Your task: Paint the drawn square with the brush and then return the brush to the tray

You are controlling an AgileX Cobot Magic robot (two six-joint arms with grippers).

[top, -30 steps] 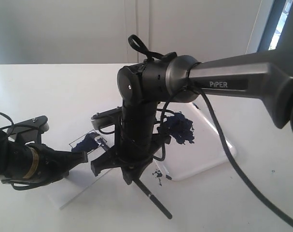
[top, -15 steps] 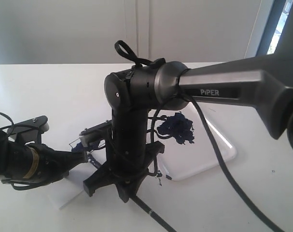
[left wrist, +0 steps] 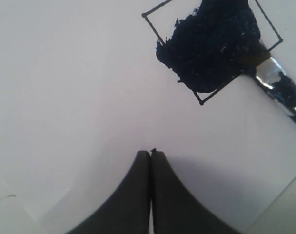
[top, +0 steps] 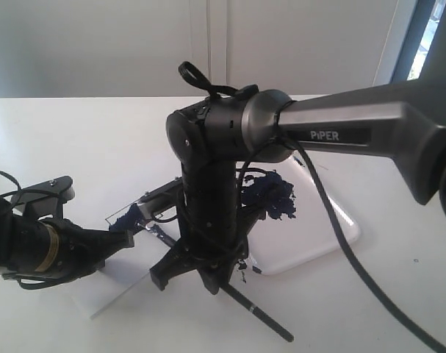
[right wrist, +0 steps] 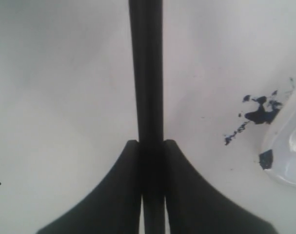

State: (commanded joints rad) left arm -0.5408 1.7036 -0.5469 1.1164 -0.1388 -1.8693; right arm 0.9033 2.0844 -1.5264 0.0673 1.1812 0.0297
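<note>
Right fingers [right wrist: 113, 195] clamping brush [right wrist: 146, 73], left fingers [left wrist: 133, 204] pressed together, brush tip crossing drawn square [left wrist: 206, 48] edge.

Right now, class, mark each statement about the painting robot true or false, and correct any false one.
1. The right gripper has its jaws shut on the brush. True.
2. The drawn square is painted blue all over. False: part of its inside is white.
3. The left gripper holds a second brush. False: its jaws are shut on nothing.
4. Blue paint spots lie on the table beside the tray. True.
</note>
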